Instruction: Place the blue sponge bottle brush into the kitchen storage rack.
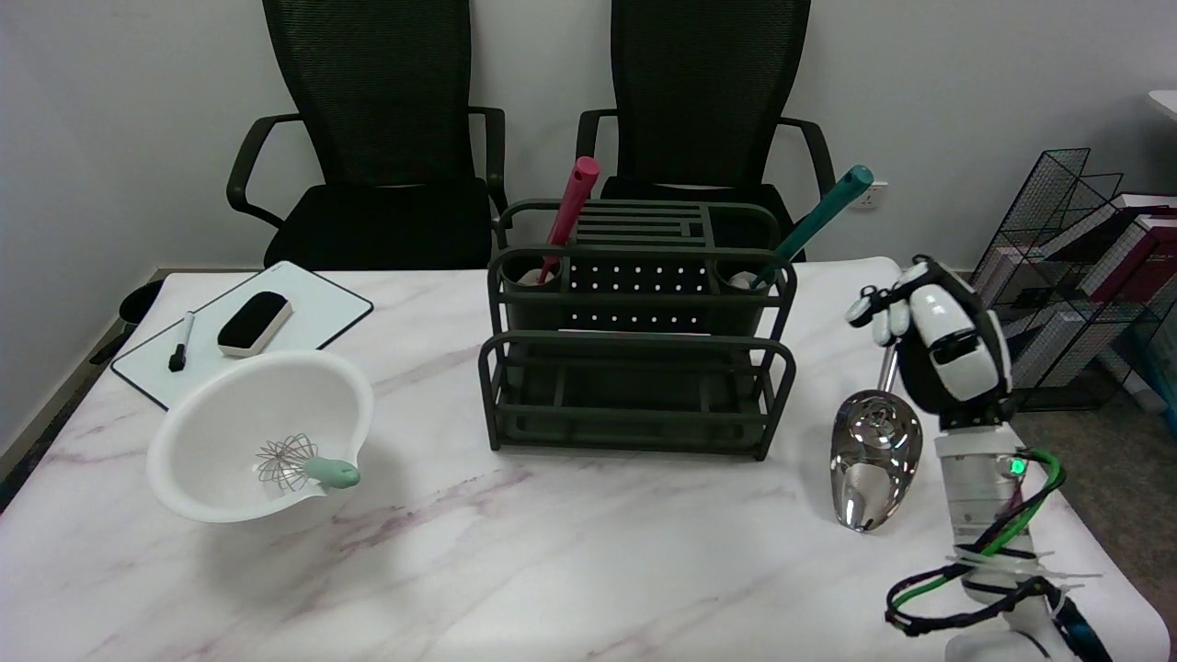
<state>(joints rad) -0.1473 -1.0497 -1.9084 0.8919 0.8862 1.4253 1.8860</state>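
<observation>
The blue sponge bottle brush (821, 213) stands tilted in the right-hand round cup of the dark green kitchen storage rack (634, 368). Its teal handle leans up and to the right, and its head sits down inside the cup. My right hand (938, 340) hovers off the rack's right side, well apart from the brush. It shows its back to the camera, its fingers (881, 313) are loosely bent towards the rack, and I see nothing held in them.
A pink-handled brush (570, 207) stands in the rack's left cup. A shiny metal scoop (874, 460) lies just below my hand, its handle running up behind the fingers. A white bowl (230, 418) with a whisk (299, 464) and a whiteboard (313, 308) with eraser sit left.
</observation>
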